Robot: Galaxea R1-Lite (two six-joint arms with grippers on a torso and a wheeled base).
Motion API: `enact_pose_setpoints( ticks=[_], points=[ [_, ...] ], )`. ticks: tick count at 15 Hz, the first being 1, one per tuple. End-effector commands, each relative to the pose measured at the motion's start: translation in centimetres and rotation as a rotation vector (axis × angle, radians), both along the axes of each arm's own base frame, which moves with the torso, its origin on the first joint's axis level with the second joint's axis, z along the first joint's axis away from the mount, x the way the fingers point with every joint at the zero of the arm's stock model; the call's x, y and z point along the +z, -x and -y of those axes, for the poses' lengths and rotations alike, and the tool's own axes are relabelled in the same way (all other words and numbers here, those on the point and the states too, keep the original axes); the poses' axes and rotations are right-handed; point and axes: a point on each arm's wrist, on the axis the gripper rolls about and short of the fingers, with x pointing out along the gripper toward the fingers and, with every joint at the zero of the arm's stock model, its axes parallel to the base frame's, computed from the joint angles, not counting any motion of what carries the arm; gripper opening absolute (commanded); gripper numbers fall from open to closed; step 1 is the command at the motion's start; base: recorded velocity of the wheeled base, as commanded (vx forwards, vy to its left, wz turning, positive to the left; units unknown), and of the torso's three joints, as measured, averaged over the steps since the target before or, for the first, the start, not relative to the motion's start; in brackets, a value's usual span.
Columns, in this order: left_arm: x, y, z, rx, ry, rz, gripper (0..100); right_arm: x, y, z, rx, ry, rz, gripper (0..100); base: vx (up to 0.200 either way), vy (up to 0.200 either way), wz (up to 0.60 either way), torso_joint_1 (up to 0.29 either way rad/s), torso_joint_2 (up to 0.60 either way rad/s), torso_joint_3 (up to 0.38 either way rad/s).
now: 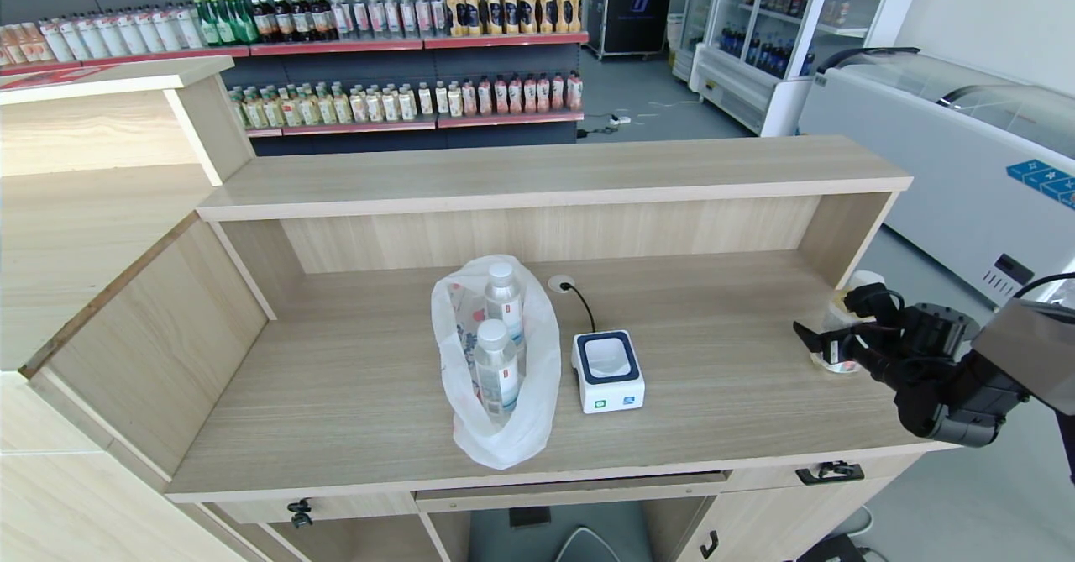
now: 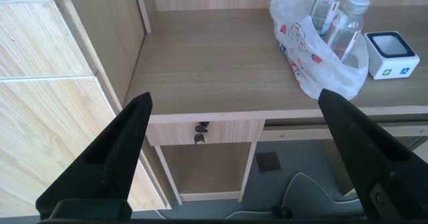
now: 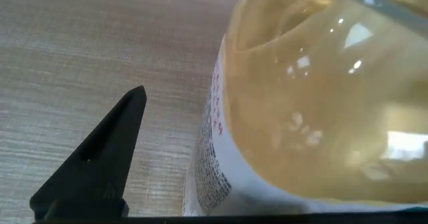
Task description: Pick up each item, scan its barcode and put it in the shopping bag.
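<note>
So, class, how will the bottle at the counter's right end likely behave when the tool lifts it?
The bottle holds yellowish liquid, so it is probably heavy for its size. Its smooth, rounded wall may slip in a loose grip. Upright near the counter edge, a sideways nudge could tip it.

No wording clear enough to read. Fine red and dark print on the label of the bottle (image 3: 210,150) at the right edge of the tabletop (image 1: 714,377), blurred. Green and blue symbols on the scanner (image 1: 608,373) front; red-blue pattern on the shopping bag (image 1: 504,428).
</note>
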Motion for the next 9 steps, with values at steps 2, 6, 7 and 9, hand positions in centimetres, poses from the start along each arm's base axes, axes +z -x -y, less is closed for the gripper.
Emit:
enact_pose_setpoints(
  ticks=[2,6,7,9],
  points=[
    [0.0,0.0,0.0,0.0,0.0,0.001,100,0.3,-0.1,-0.3,0.008,0.002,0.007,0,0.0,0.0,0.0,0.0,0.0,0.0],
    [0.0,0.0,0.0,0.0,0.0,0.001,100,0.7,-0.1,-0.4,0.01,0.004,0.011,0,0.0,0.0,0.0,0.0,0.0,0.0],
    [0.0,0.0,0.0,0.0,0.0,0.001,100,1.0,-0.1,-0.5,0.011,0.002,0.005,0,0.0,0.0,0.0,0.0,0.0,0.0],
    [0.0,0.0,0.0,0.0,0.0,0.001,100,1.7,-0.2,-0.8,0.017,-0.002,-0.002,0,0.0,0.0,0.0,0.0,0.0,0.0]
  ],
)
